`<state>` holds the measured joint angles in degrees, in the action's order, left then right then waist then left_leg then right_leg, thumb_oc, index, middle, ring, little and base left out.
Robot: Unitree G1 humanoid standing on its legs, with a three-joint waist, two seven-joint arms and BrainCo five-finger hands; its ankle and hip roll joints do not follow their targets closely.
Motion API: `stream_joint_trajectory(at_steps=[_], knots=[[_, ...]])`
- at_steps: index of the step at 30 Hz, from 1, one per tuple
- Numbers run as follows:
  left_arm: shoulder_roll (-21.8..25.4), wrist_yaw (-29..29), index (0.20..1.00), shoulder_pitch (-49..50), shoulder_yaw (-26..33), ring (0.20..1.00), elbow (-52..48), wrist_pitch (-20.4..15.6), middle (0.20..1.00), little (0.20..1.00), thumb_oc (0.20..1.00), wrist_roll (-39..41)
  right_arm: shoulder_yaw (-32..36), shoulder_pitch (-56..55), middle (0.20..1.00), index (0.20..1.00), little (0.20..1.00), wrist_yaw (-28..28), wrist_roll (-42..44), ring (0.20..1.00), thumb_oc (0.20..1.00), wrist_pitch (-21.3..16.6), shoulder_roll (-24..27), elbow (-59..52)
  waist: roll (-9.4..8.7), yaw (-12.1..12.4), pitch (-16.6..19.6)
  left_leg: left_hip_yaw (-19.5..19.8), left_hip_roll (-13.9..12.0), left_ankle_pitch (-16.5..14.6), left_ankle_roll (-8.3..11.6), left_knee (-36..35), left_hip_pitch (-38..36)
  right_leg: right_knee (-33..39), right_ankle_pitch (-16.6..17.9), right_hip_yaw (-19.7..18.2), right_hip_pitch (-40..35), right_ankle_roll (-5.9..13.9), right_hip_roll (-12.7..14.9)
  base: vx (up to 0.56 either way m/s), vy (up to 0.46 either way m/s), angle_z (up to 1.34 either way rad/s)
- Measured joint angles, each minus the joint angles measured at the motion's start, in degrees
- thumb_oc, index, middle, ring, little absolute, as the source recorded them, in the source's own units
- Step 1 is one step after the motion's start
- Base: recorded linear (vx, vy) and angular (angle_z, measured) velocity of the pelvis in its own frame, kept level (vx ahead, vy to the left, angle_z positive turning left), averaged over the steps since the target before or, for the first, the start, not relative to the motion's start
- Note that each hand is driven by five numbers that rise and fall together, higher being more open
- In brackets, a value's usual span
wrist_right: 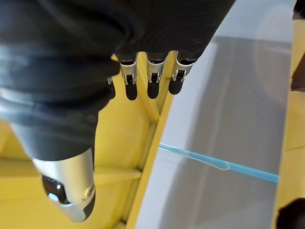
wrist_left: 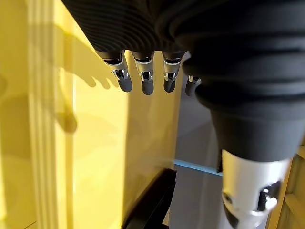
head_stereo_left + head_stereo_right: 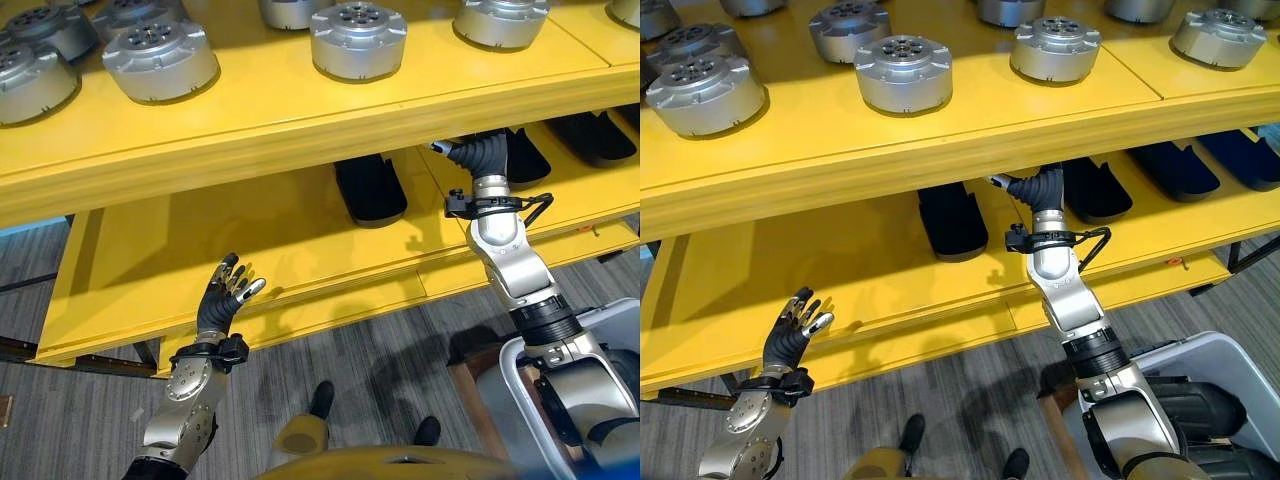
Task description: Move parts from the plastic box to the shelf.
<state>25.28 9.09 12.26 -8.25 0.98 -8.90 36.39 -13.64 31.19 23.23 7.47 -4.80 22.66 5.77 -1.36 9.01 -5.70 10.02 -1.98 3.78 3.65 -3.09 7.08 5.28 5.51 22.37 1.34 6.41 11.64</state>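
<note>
Several round silver parts (image 3: 358,38) stand on the top level of the yellow shelf (image 3: 300,120). Black flat parts (image 3: 370,188) lie on the lower level (image 3: 890,260). My right hand (image 3: 478,155) reaches in under the top level, beside a black part; its fingers (image 1: 151,76) are straight and hold nothing. Low in front of the lower level's edge, my left hand (image 3: 222,295) is raised with its fingers (image 2: 145,78) spread and empty. The pale plastic box (image 3: 610,330) is at the lower right by my right arm.
More black parts (image 3: 1175,165) lie along the lower level to the right. The left half of that level (image 3: 180,250) is bare yellow board. Grey carpet floor (image 3: 90,400) lies in front of the shelf. A brown wooden edge (image 3: 470,395) sits next to the box.
</note>
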Motion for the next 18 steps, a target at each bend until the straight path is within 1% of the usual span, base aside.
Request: stream_joint_trajectory(at_steps=[3, 5, 10, 13, 15, 17, 18], knots=[[-0.08, 0.02, 1.000, -0.20, -0.84, 1.000, -0.29, 0.02, 1.000, 1.000, 1.000, -0.10, 0.09, -4.28, 1.000, 1.000, 1.000, -0.10, -2.15, 1.000, 1.000, 0.01, -0.05, -1.51, -0.61, -0.03, -0.13, 1.53, -0.10, 0.52, 0.54, 0.19, 1.91, 0.00, -0.11, 1.49, 1.02, -0.14, -0.53, -0.01, -0.011, 0.23], [-0.17, 0.03, 1.000, -0.19, -0.85, 1.000, -0.36, 0.02, 1.000, 1.000, 1.000, -0.13, 0.27, -5.37, 1.000, 1.000, 1.000, -0.17, -2.46, 1.000, 1.000, 0.04, -0.03, -2.19, -0.78, 0.02, -0.30, 1.70, -0.14, 0.73, 0.64, 0.11, 2.53, 0.00, -0.09, 1.71, 1.63, -0.17, -0.65, 0.00, 0.001, 0.09], [-0.69, 0.09, 1.000, -0.37, -0.81, 1.000, -0.39, -0.03, 1.000, 1.000, 1.000, -1.66, 0.54, -11.19, 1.000, 1.000, 1.000, -0.49, -7.63, 1.000, 1.000, -0.28, -0.07, -8.73, -1.26, -0.25, -0.83, 1.88, -0.10, 0.77, 0.65, 0.04, 3.27, 0.00, -0.11, 1.96, 2.26, -0.16, -0.56, 0.00, 0.004, 0.02], [-0.80, 0.13, 1.000, -0.11, -0.63, 1.000, -1.07, -0.27, 1.000, 1.000, 1.000, -2.32, 1.58, -17.42, 1.000, 1.000, 1.000, -0.95, -11.63, 1.000, 1.000, -1.11, 0.16, -12.32, -1.83, -1.29, -1.48, 1.43, -0.11, 0.75, 0.65, -0.25, 3.28, 0.00, -0.14, 1.61, 2.67, -0.15, -0.47, 0.01, 0.035, -0.05], [-0.80, 0.13, 1.000, 0.19, -0.70, 1.000, -1.12, -0.31, 1.000, 1.000, 1.000, -2.63, 1.84, -19.15, 1.000, 1.000, 1.000, -1.37, -13.16, 1.000, 1.000, -1.16, 0.26, -12.86, -1.84, -2.29, -1.63, 1.16, -0.17, 0.76, 0.64, -0.40, 3.23, 0.00, -0.12, 1.29, 2.86, -0.13, -0.40, 0.01, 0.032, -0.14], [-1.14, 0.15, 1.000, 0.33, -0.55, 1.000, -1.22, -0.47, 1.000, 1.000, 1.000, -3.91, 2.16, -22.76, 1.000, 1.000, 1.000, -2.08, -15.68, 1.000, 1.000, -1.27, 2.07, -15.82, -1.80, -2.88, -1.81, -0.03, -0.21, 0.75, 0.63, -0.81, 2.92, 0.00, 0.01, 0.06, 3.50, -0.04, -0.41, 0.02, 0.032, -0.26], [-1.24, 0.12, 1.000, 0.57, -0.61, 1.000, -1.21, -0.47, 1.000, 1.000, 1.000, -4.08, 2.64, -24.89, 1.000, 1.000, 1.000, -2.54, -17.27, 1.000, 1.000, -1.57, 3.39, -17.18, -1.74, -3.87, -1.95, -0.28, -0.35, 0.74, 0.61, -0.89, 2.73, 0.00, 0.02, -0.25, 3.57, -0.02, -0.41, 0.01, 0.028, -0.14]])
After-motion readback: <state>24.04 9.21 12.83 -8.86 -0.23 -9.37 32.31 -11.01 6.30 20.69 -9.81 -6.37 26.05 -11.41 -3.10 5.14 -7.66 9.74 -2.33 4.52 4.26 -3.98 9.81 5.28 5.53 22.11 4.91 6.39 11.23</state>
